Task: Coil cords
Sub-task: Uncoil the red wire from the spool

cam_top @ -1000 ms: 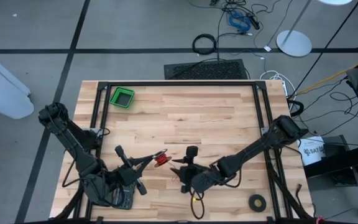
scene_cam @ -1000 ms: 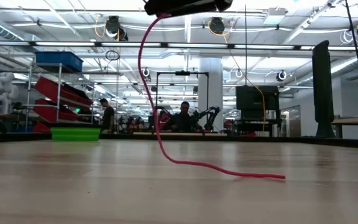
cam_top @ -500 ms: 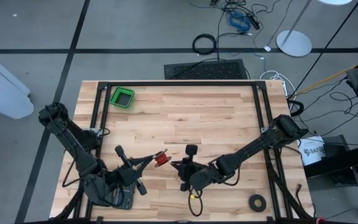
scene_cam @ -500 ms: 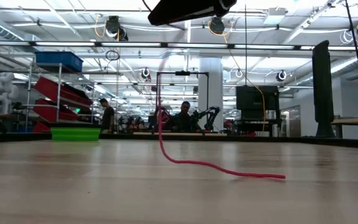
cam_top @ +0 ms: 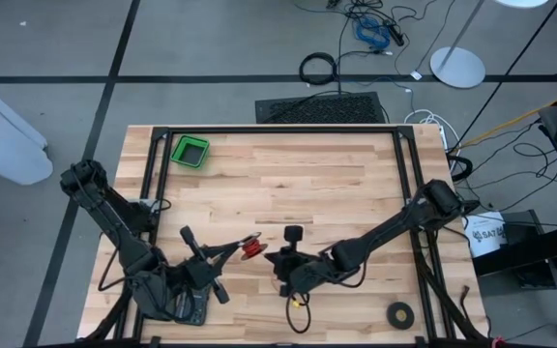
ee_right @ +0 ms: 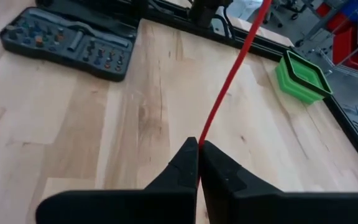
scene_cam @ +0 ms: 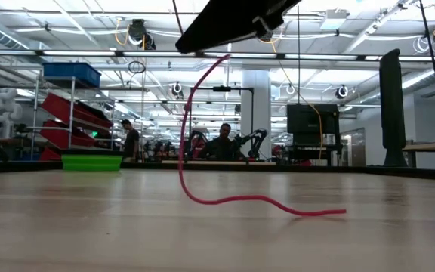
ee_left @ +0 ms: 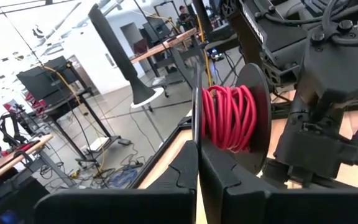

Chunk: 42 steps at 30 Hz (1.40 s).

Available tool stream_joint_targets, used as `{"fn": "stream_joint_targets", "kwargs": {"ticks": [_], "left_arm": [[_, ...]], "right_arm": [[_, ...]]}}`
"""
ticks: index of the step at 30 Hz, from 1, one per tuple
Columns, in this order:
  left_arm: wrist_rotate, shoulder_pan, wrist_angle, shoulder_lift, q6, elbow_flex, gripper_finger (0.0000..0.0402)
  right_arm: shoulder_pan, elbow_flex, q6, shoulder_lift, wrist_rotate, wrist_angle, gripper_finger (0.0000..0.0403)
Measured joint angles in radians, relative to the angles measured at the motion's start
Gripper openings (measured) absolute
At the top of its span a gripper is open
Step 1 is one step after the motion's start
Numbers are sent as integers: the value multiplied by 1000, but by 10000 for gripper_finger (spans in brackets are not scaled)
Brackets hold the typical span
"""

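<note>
The cord [cam_top: 250, 247] is red here, part wound into a small bundle and part loose. In the high view the bundle sits at the tip of the left pincer [cam_top: 243, 247], near the front middle of the bench [cam_top: 288, 174]. The left wrist view shows the coils [ee_left: 230, 116] wrapped tight side by side against a dark round disc [ee_left: 261, 118], with that arm's own fingers [ee_left: 185, 171] pressed together and clenched on the disc's rim just below the coils. The right pincer [cam_top: 280, 261] lies just right of the bundle, also near the front edge. In its wrist view the two fingers [ee_right: 185, 162] are clenched on the red strand [ee_right: 229, 84], which runs taut away from them over the wood toward the far dark frame. From table height the cord [scene_cam: 202, 151] drops from a dark arm part at the top, curves down to the wood and trails off along the surface as a loose tail [scene_cam: 308, 212], its end lying flat. A green bin [cam_top: 190, 152] stands at the far left corner of the bench, well apart from both arms. A black tape ring [cam_top: 400, 313] lies near the front right corner. A tray of small tools [ee_right: 67, 42] rests on the wood in the right wrist view. People show in the room beyond the bench.
</note>
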Motion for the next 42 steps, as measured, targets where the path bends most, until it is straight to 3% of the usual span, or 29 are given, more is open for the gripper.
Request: {"fn": "stream_joint_targets", "kwargs": {"ticks": [9,18,25,31,42], "left_arm": [[-7,62,2,9,-74,1,4],[-6,86,-20,31,-70,1,4],[-4,58,-39,32,-42,1,4],[7,13,-47,32,4,1,4],[8,-24,-21,1,5,1,4]], "right_arm": [[33,-1,-27,-29,-1,83,0],[101,131,-112,-30,9,-18,0],[181,319,-128,-30,179,-295,0],[240,445,-17,-30,329,-617,0],[222,468,273,-31,331,-982,0]]}}
